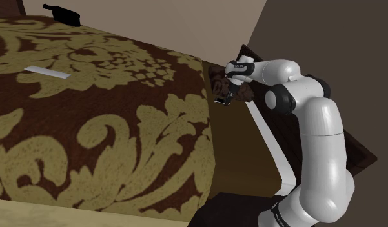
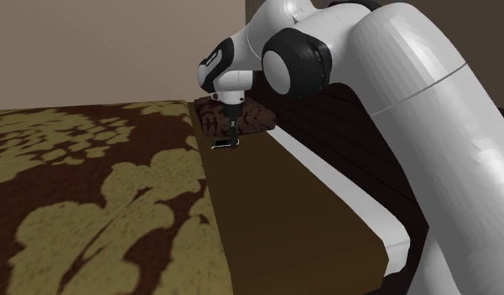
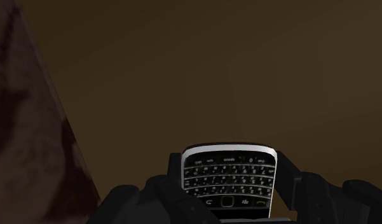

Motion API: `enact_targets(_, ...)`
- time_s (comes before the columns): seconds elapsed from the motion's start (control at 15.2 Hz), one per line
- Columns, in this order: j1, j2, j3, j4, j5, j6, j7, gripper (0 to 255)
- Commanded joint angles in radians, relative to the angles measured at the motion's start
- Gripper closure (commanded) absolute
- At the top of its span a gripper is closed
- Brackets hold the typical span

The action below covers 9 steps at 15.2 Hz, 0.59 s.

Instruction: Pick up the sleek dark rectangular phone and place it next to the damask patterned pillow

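A dark phone (image 3: 229,178) with a small keypad and a silver rim is clasped between my black fingers (image 3: 167,198). My gripper (image 1: 223,98) hangs shut on the phone (image 1: 221,102) just off the edge of the bed. Right behind the gripper (image 2: 228,141) lies a dark brown damask pillow (image 2: 257,117), and the phone (image 2: 222,146) hovers a little in front of it, above the brown ledge beside the bed. In the shoulder view the pillow (image 1: 244,89) is partly hidden by my arm.
A large brown and gold damask bedspread (image 1: 89,129) covers the bed. A flat white strip (image 1: 48,72) lies on it far from me, and a black object (image 1: 63,13) sits at its far edge. A white rail (image 2: 342,180) runs along the ledge toward my stand.
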Motion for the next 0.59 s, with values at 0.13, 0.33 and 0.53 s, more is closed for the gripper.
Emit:
enact_targets(0.13, 0.0, 0.0, 0.0, -0.001, 0.0, 0.001, 0.0, 255)
enact_targets(0.33, 0.0, 0.0, 0.0, -0.001, 0.0, 0.001, 0.0, 0)
enact_targets(0.53, 0.0, 0.0, 0.0, -0.001, 0.0, 0.001, 0.0, 0)
